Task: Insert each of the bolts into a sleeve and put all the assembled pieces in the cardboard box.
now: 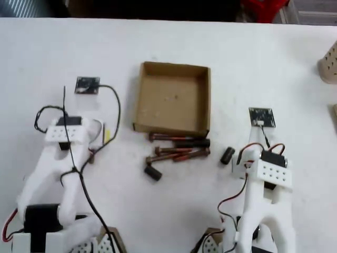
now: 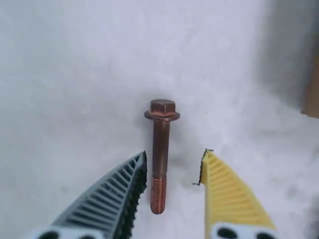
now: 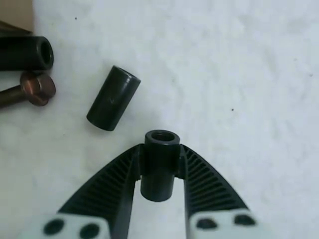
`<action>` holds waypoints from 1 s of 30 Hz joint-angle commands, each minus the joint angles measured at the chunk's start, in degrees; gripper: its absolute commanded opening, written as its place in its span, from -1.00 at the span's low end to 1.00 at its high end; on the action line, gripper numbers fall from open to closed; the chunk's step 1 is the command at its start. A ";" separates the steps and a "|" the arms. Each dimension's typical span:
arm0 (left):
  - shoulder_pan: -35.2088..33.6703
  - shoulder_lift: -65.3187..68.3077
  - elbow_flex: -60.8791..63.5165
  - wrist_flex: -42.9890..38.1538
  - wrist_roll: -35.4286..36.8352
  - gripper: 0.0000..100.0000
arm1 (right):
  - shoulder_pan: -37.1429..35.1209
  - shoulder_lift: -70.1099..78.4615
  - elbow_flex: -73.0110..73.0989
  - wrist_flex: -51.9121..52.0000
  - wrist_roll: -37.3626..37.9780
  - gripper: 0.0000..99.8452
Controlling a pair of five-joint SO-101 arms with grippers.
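Bolt (image 2: 160,149) flat, threads toward left fingers (image 2: 227,194)

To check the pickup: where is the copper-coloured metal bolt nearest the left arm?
In the left wrist view, the copper-coloured metal bolt lies on the white table, between the open fingers of the left gripper.

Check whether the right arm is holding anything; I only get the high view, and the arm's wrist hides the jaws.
Observer: Yes. The right arm's jaws are shut on a black sleeve, its open end facing the wrist camera.
Operator: And the left arm?
Observer: The left arm's jaws are open on either side of a copper bolt lying on the table, with a gap on both sides.
Operator: Is a bolt already in the held sleeve?
Observer: The end that shows looks hollow, with no bolt in it.
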 commanded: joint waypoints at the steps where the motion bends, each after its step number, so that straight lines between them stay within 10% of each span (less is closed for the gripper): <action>1: -0.57 1.10 -2.90 -1.41 0.26 -0.63 | -0.75 -1.01 -0.26 -0.57 0.62 -0.97; 30: -0.66 23.96 -19.87 4.22 5.27 -0.67 | -0.75 -1.10 -0.26 0.66 0.62 -0.97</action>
